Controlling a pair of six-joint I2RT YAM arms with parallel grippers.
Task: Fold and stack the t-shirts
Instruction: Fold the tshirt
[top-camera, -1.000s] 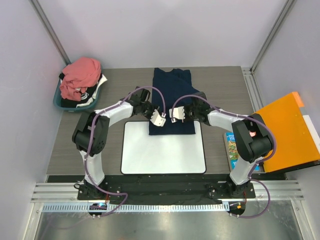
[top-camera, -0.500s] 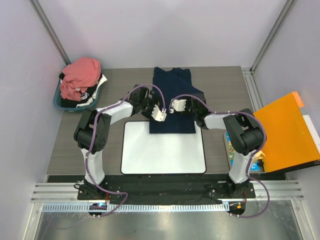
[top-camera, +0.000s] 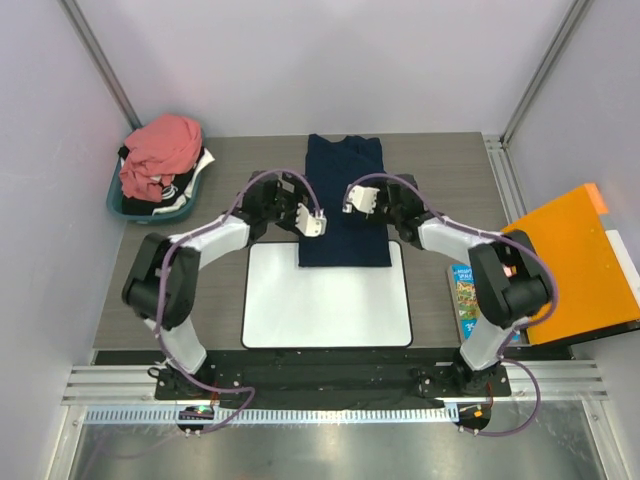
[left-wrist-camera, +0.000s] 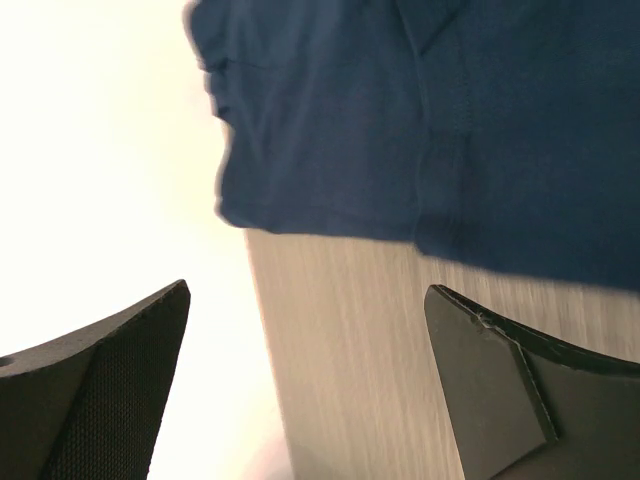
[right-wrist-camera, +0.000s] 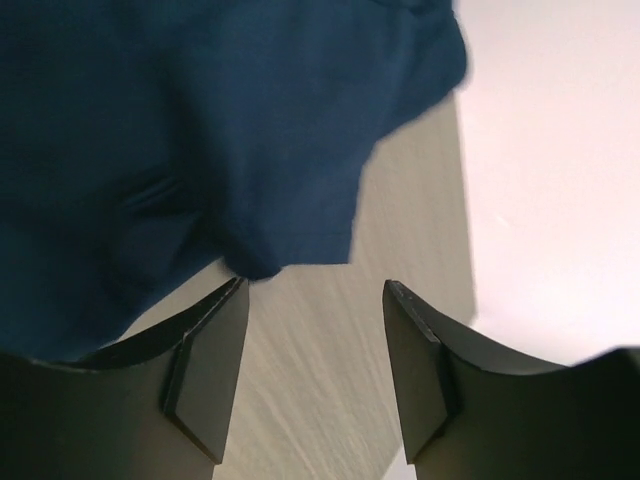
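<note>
The folded dark navy blue cloth t-shirt (top-camera: 343, 200) lies toward the table's (top-camera: 450, 180) far edge, its near end on the white rounded mat (top-camera: 325, 305). The left tool (top-camera: 312, 222) and right tool (top-camera: 357, 200) hang spread and empty over its sides. The salmon-pink t-shirt (top-camera: 160, 148) is heaped in the far-left corner.

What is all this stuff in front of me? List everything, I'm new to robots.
navy t-shirt: one, dark blue, flat mid-table, near end on the mat
pink t-shirt: one, salmon-pink, heaped on the basket
basket: one, teal, far left corner, holding more clothes
mat: one, white, near centre
panel: one, orange, right edge
booklet: one, colourful, right of the mat
table: one, grey wood-grain
left arm, right arm: two, white and black
left claw: open, empty, over the shirt's left edge
right claw: open, empty, over the shirt
</note>
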